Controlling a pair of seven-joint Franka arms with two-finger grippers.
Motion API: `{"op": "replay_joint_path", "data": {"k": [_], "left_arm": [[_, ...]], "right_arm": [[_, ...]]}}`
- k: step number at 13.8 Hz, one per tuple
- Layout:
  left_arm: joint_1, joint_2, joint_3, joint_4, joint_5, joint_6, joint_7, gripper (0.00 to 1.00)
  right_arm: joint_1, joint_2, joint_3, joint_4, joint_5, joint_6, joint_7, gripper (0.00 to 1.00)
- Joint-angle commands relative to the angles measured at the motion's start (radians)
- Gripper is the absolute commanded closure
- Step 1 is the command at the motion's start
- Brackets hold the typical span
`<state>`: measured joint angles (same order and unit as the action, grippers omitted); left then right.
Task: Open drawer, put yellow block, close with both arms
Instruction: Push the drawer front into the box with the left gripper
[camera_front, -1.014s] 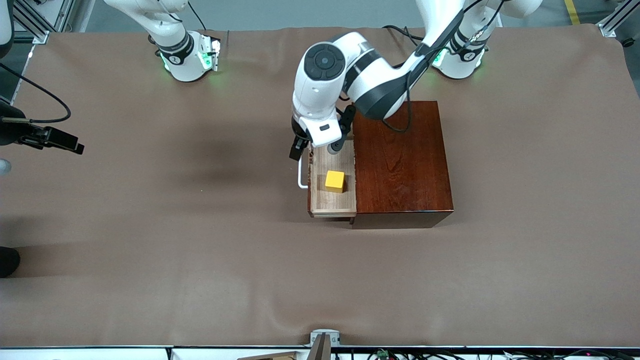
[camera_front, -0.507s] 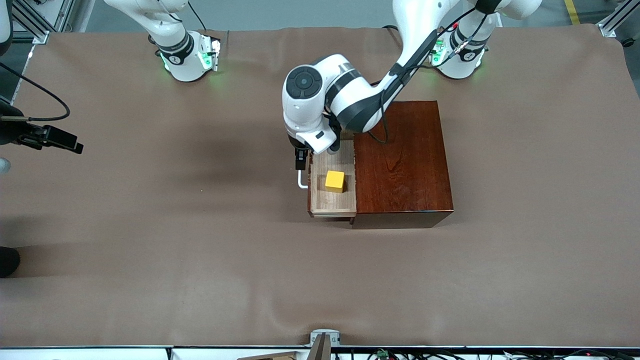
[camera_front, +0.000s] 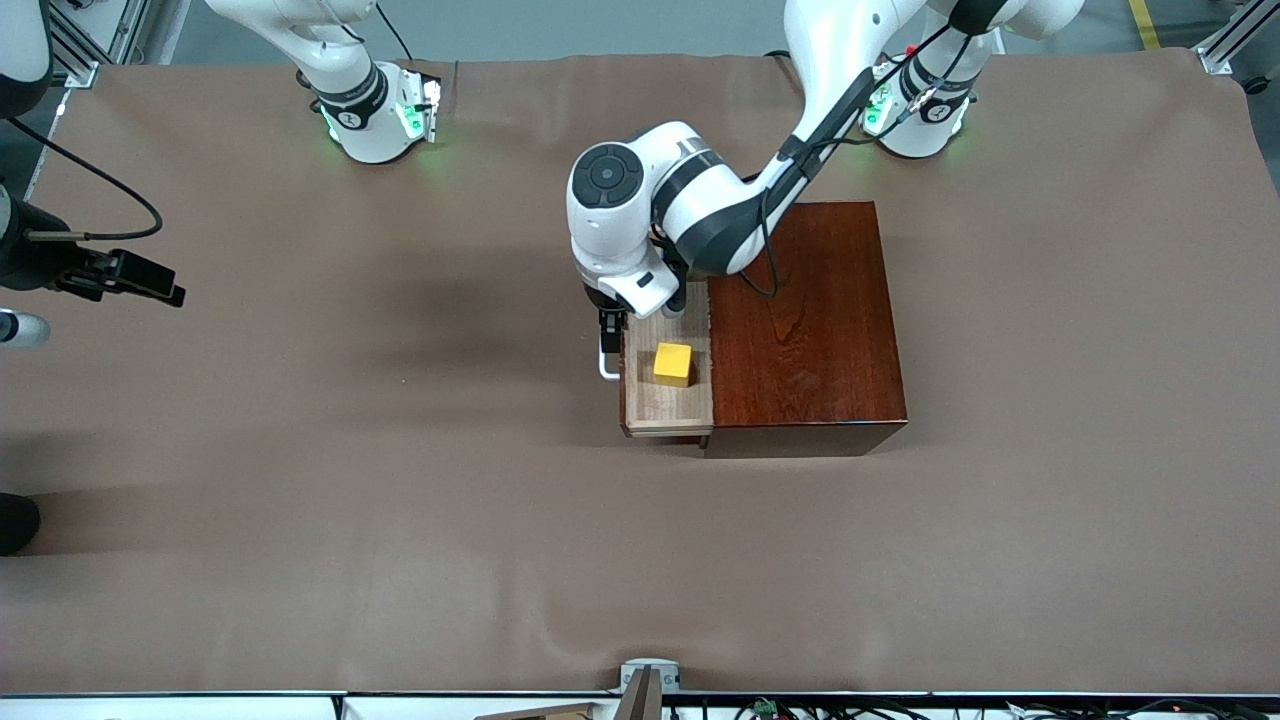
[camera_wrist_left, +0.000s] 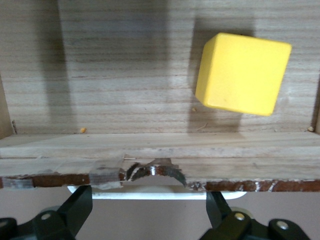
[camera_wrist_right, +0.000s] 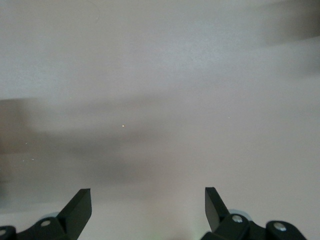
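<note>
A wide stretch of bare brown table (camera_front: 400, 560) lies nearest the camera. Farther up, the drawer (camera_front: 667, 405) stands pulled out of the cabinet (camera_front: 810, 330) with the yellow block (camera_front: 673, 363) inside, and the left gripper (camera_front: 607, 335), fingers spread wide, is at the white handle (camera_front: 606, 372). The right gripper (camera_wrist_right: 147, 210) waits open over bare cloth at the right arm's end of the table.

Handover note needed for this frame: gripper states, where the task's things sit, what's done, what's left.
Left gripper: open, fingers straddling the white handle at the drawer front.
Right gripper: open, empty, over bare tablecloth at the right arm's end; that arm waits.
Drawer: pulled out of the cabinet.
Yellow block: lying in the drawer.
Done: drawer opened, block placed.
Left: push the drawer shut.
</note>
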<state>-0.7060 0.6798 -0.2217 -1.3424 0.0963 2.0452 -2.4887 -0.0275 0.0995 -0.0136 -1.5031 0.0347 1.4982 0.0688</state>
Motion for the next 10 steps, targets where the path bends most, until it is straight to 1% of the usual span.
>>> {"op": "replay_joint_path", "data": {"k": [1, 6, 10], "left_arm": [[0.023, -0.006, 0.004, -0.009, 0.068, -0.049, -0.041, 0.00], [0.031, -0.006, 0.008, -0.008, 0.144, -0.221, -0.042, 0.00], [0.030, -0.006, 0.008, -0.006, 0.187, -0.322, -0.045, 0.00]], "right_arm": [[0.006, -0.015, -0.020, -0.003, -0.010, -0.004, 0.011, 0.00], [0.009, -0.015, -0.019, -0.003, -0.009, -0.004, 0.008, 0.00], [0.014, -0.015, -0.017, 0.004, -0.009, -0.004, -0.007, 0.00]]}}
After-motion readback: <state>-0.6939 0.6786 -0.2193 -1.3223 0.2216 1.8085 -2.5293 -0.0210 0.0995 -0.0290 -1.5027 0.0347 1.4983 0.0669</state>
